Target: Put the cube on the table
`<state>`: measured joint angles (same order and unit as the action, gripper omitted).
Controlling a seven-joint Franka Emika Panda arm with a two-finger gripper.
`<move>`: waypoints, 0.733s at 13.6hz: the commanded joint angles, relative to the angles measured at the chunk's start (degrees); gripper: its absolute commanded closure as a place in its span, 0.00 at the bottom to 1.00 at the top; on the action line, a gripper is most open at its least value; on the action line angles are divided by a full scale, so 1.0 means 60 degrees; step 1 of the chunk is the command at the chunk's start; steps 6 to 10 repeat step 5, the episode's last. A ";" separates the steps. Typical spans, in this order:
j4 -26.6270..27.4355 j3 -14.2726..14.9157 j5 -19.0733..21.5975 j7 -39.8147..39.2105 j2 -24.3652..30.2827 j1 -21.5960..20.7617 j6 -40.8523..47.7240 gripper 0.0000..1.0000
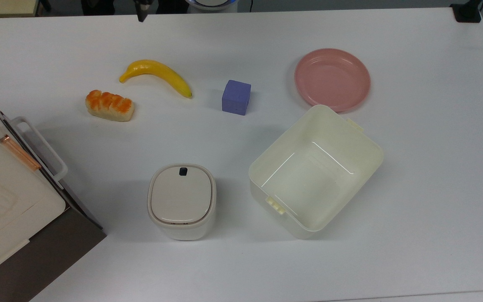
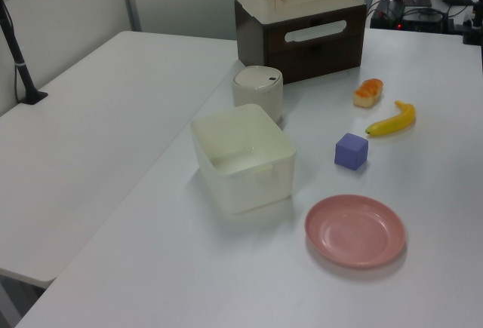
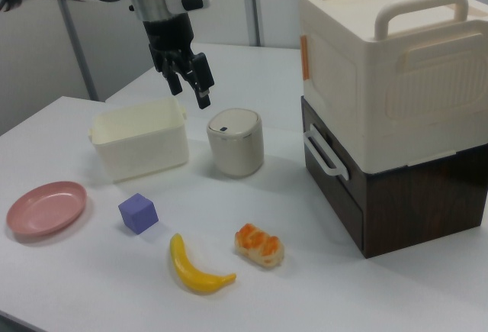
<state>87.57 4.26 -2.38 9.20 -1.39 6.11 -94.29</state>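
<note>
Top view: I count one cube (image 1: 236,97) sitting flat on the table (image 1: 426,176), toward the far edge, between one banana (image 1: 157,75) and one pink plate (image 1: 332,79), apart from both. Also one bread piece (image 1: 109,105), one open bin (image 1: 315,171), one lidded pot (image 1: 182,200), one stacked box unit (image 1: 2,201) at the table's left edge. Right view: gripper (image 3: 191,86) hangs high, tilted down, fingers wide apart, gripping nothing.
</note>
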 commanded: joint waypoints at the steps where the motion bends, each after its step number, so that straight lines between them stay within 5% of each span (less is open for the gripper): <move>1: 0.0331 0.0052 0.0162 0.0181 0.0143 -0.0081 -0.0295 0.00; 10: 0.0390 0.0052 0.0191 0.0196 0.0143 -0.0081 -0.0574 0.00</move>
